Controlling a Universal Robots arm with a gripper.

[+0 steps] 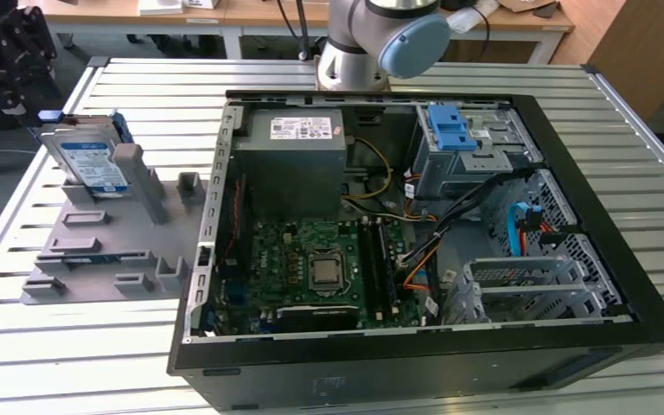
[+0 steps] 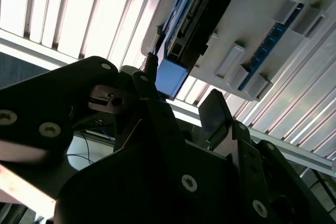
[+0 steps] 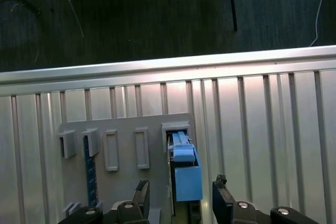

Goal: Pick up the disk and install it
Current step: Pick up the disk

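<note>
1. Grey plastic stand [image 1: 101, 259] sits on the metal slat table [image 1: 55, 363], at the exterior view's left. It has slots so parts can stand up.
2. The disk [image 1: 93, 160] stands on its edge in the stand's far slot. I think it stands that way so I can reach it from above.
3. My claw [image 3: 181, 186] hangs over the disk in the first wrist view. It is open, with one finger [image 3: 142, 190] on each side of it, set to fit around it. I see no touching.
4. Toward the exterior view's right, the computer case [image 1: 424, 367] lies with its side off, so its inside faces up.
5. A grey cage [image 1: 494, 156] with a blue latch [image 1: 453, 125] sits in its far corner.
</note>
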